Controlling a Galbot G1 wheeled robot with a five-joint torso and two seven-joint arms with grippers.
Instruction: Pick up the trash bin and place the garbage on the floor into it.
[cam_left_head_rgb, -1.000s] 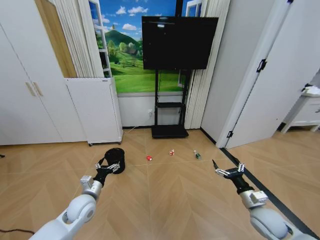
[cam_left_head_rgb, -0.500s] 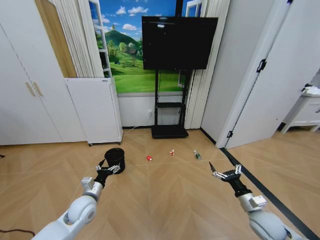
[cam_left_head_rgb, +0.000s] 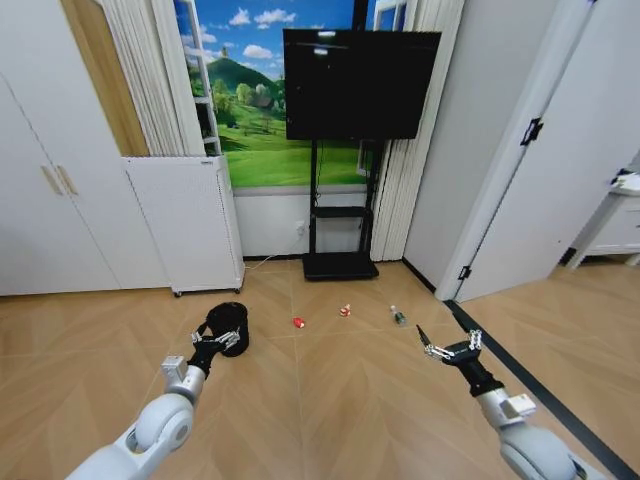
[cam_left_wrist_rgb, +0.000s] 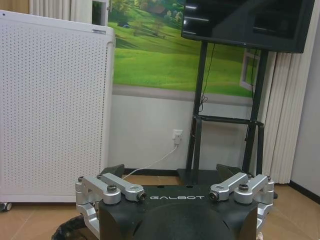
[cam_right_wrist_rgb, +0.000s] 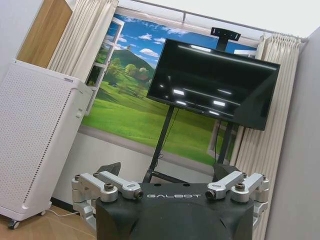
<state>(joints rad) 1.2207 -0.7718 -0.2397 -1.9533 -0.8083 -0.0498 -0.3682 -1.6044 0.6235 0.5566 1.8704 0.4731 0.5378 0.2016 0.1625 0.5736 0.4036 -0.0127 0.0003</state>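
A home-style living room, mocked up: herringbone wood floor (cam_left_head_rgb: 340, 390), a black television (cam_left_head_rgb: 360, 84) on a wheeled stand before a meadow-view mural (cam_left_head_rgb: 262, 140), pale curtains (cam_left_head_rgb: 405, 190), white wardrobe doors (cam_left_head_rgb: 55, 180) and a white perforated cabinet (cam_left_head_rgb: 185, 222).

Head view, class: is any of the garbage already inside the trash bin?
No: the garbage lies on the floor, apart from the trash bin.

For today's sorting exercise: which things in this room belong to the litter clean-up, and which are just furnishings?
Belongs to the job:
trash bin
two red-and-white wrappers
clear bottle
floor
left gripper
right gripper

Just there:
television on stand
white perforated cabinet
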